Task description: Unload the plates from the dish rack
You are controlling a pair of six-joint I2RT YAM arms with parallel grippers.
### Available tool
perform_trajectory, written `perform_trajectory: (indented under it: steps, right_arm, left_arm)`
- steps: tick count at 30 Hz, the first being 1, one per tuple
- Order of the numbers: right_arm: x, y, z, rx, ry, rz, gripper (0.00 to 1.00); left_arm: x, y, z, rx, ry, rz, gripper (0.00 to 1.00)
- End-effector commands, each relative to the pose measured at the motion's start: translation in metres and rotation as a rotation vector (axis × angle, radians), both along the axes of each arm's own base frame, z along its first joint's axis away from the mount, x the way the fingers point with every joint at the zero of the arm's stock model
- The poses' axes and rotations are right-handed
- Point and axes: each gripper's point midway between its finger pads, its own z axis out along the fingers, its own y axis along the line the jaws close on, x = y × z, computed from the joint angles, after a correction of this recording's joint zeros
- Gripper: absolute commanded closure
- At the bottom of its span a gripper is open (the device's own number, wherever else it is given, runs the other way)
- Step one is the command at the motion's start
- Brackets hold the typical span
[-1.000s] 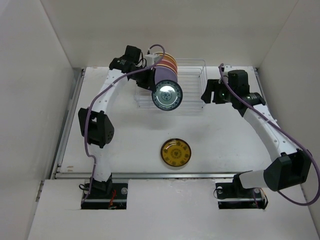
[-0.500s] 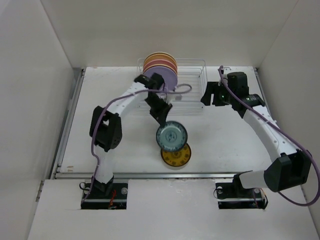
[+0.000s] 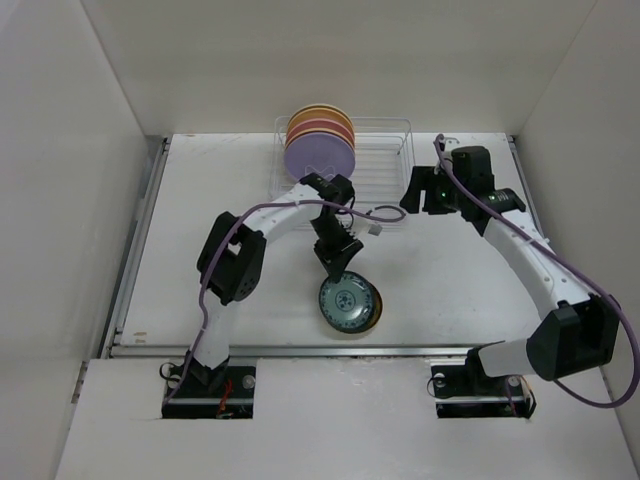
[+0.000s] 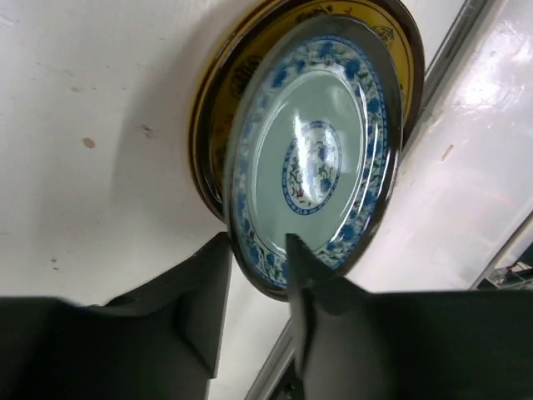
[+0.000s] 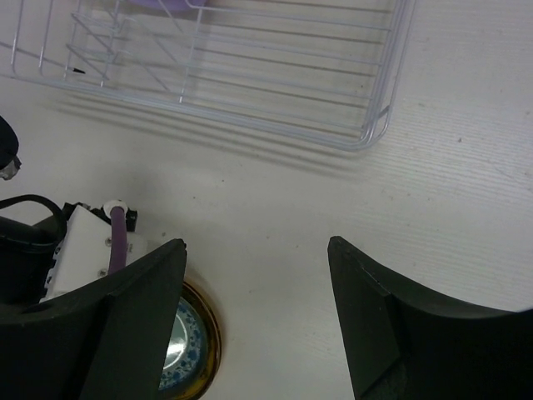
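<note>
This is a robotics lab test cell. A flat white table [image 3: 450, 290] is boxed in by plain white panel walls [image 3: 70, 180] on three sides. Two white-and-black jointed robot arms, one left [image 3: 270, 215] and one right [image 3: 525, 255], are bolted at its near edge. Purple cables [image 5: 119, 242] trail along them, and a bare metal rail [image 3: 300, 351] runs across the front. The thin white wire dish rack [image 3: 385, 165] and the stacked round plates [image 3: 318, 150] are household items on a bench.
</note>
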Motion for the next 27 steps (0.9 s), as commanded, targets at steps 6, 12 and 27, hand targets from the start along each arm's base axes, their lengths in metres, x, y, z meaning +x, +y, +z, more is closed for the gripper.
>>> perform_trajectory:
  steps: [6,12,27]
  right_arm:
    - [0.02,0.003,0.043,0.022,-0.122,-0.02,0.24]
    - [0.064,0.016,0.063,0.033,-0.162,-0.004,0.24]
    - [0.194,0.137,0.088,0.138,-0.345,0.286,0.24]
  left_arm:
    - [0.015,-0.014,0.011,-0.03,-0.034,0.034,0.44]
    - [0.04,-0.002,0.066,-0.092,-0.106,0.136,0.26]
    - [0.13,0.146,0.123,-0.08,-0.322,0.747,0.19]
